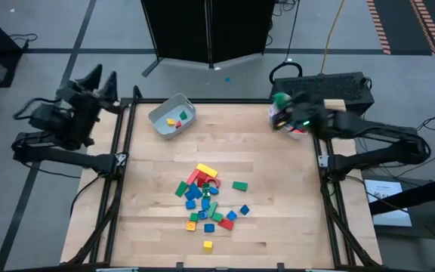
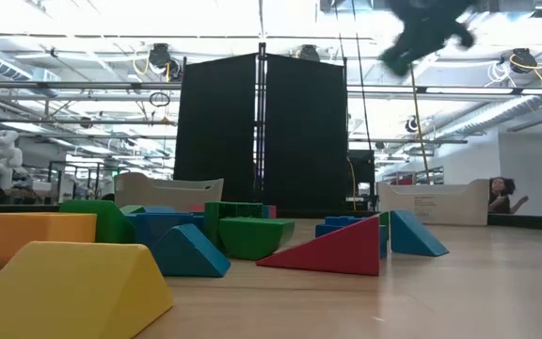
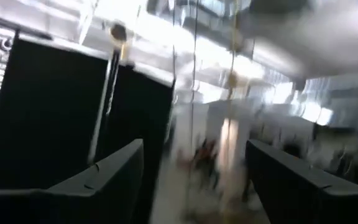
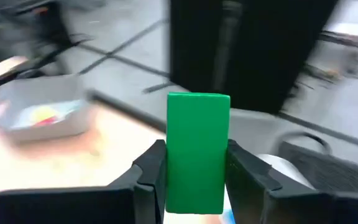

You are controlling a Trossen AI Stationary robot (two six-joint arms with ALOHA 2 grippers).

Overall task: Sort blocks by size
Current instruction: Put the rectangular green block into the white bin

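Observation:
A heap of small red, blue, green and yellow blocks (image 1: 206,200) lies on the middle of the wooden table; it also shows close up in the low view (image 2: 224,235). My right gripper (image 1: 280,102) is at the table's far right, above a white bin (image 1: 299,133), and is shut on a green bar block (image 4: 197,149). A second white bin (image 1: 172,115) at the far left holds a few blocks. My left gripper (image 1: 100,79) is raised off the table's far left corner, open and empty. My right gripper pinches the green bar's two long sides (image 4: 174,177) between its two fingers, on the end of the bar nearest the wrist. The bar's other end (image 4: 197,106) sticks out past the fingertips. The fingers come from the table's right side. The bar is lifted clear of the table.
The left bin also shows in the right wrist view (image 4: 39,115). Both bins stand at the back in the low view, the left (image 2: 167,191) and the right (image 2: 431,201). A black box (image 1: 331,89) sits beyond the far right corner. Bare wood surrounds the heap.

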